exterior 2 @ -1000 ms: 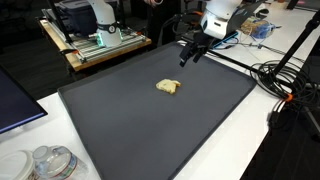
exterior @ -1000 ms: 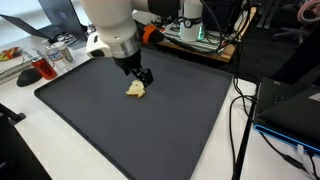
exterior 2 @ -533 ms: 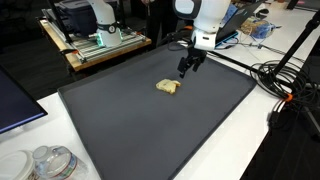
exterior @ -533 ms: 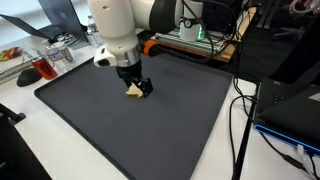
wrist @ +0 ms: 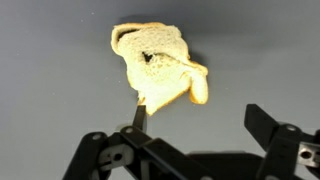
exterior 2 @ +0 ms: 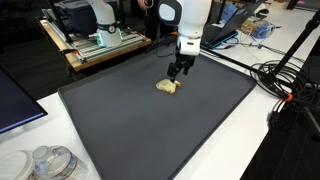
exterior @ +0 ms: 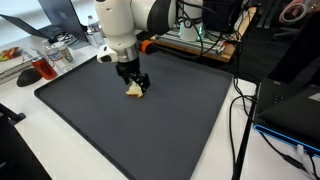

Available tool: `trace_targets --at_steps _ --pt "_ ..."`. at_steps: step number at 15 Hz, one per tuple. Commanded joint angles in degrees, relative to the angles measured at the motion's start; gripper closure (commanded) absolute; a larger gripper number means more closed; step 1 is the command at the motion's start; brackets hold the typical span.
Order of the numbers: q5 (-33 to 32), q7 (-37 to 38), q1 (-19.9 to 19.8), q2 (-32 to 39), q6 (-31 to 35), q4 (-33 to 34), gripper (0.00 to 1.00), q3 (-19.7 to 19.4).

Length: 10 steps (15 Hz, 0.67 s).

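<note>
A small pale yellow lump (wrist: 158, 68), crumpled and soft-looking with browner edges and a dark hollow near its top, lies on a dark grey mat (exterior: 150, 125). In the wrist view it sits at about 11 o'clock from the gripper (wrist: 197, 118). The jaws are spread wide with nothing between them. One fingertip (wrist: 138, 110) is at the lump's lower edge, but contact cannot be told.

In an exterior view the gripper (exterior 2: 177, 72) hangs just above the lump (exterior 2: 168, 87), at its 1 o'clock.

The lump lies in the half of the mat (exterior 2: 150, 130) nearer the arm, well away from every edge, with bare mat on all sides. The mat covers a white worktop (exterior: 40, 135). Black cables (exterior: 240, 110) trail past the mat's edge at 3 o'clock.
</note>
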Motion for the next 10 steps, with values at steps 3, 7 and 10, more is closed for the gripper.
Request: trace_targets --at_steps 3,7,10 --pt "3.64 -9.10 -4.44 0.23 4.53 -3.28 0.00 2.83" --pt "4.17 -11.78 -5.60 1.20 7.23 -4.25 0.00 3.37" --pt "4.68 -13.08 -6.20 2.10 8.22 -4.50 0.00 3.96"
